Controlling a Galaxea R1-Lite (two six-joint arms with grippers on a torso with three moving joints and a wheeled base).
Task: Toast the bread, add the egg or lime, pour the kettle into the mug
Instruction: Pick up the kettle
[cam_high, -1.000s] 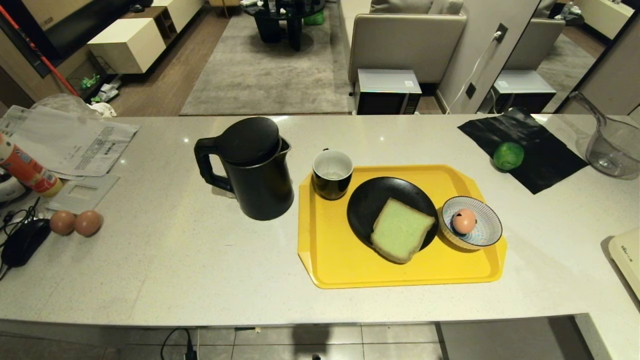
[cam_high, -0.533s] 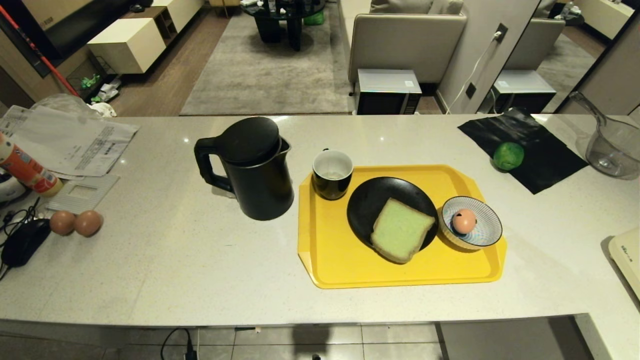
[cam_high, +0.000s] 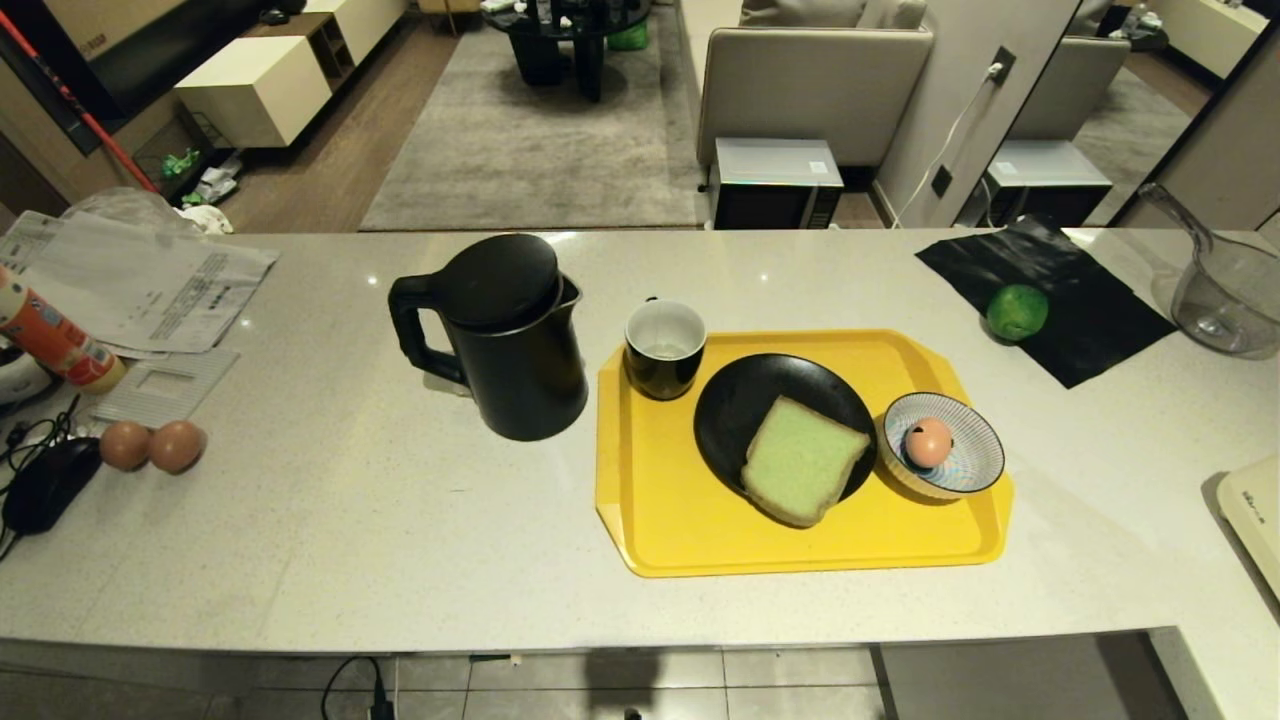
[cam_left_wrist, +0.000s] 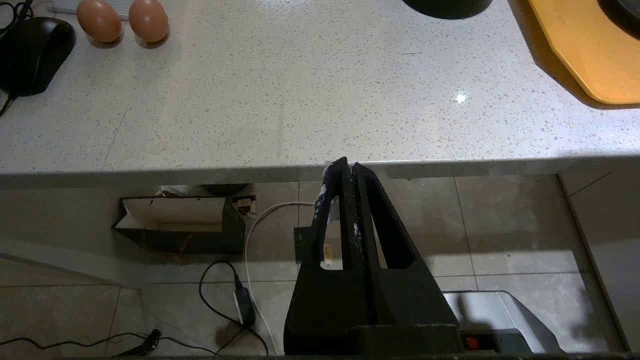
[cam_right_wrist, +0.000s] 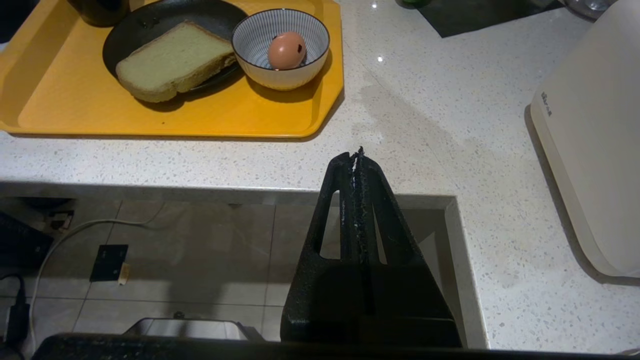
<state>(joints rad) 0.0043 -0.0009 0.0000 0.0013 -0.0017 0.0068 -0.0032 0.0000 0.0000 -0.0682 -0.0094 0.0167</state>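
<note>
On the yellow tray (cam_high: 640, 540): bread (cam_high: 803, 459), egg (cam_high: 928, 441), mug (cam_high: 664, 347), unmoved.
Beside the tray, I kept left gripper (cam_left_wrist: 348, 167) and right gripper (cam_right_wrist: 356, 156) closed, empty; both at rest.

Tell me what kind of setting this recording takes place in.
Most likely a home: a pale speckled stone kitchen counter bordering a living room. Behind it are a grey rug and a beige sofa; on it stand a matte-black electric kettle and a yellow plastic breakfast tray.

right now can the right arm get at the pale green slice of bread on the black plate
Probably yes: the pale green bread slice lies uncovered on the black plate, nothing above it. The shut right end effector is parked off the counter's edge, with open counter between.
</note>
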